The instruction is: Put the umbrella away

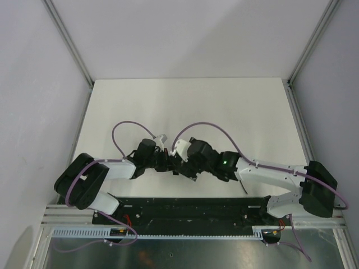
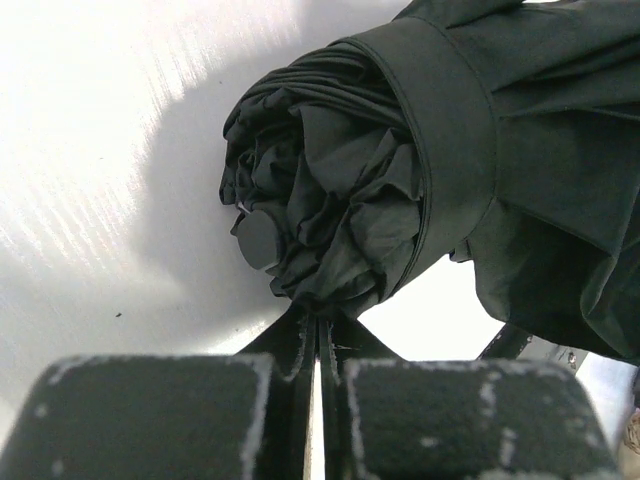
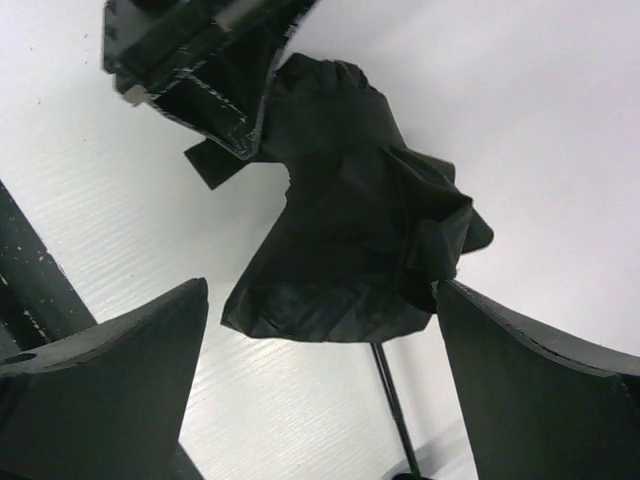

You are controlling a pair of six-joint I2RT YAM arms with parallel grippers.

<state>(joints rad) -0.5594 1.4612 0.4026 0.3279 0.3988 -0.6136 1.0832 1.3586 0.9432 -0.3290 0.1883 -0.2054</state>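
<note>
Black umbrella (image 3: 350, 220) sat dead ahead of our right end effector (image 3: 320, 285), jaws spread wide; our left end effector (image 2: 318, 345) pinched its fabric.

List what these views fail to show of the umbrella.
- Left wrist view: the umbrella runs off the right edge, handle unseen; the left gripper hides the fold it pinches.
- Right wrist view: the right gripper, open, frames only bunched canopy; a thin rod exits the bottom edge.
- Top view: both wrists cover nearly all of the umbrella.
</note>
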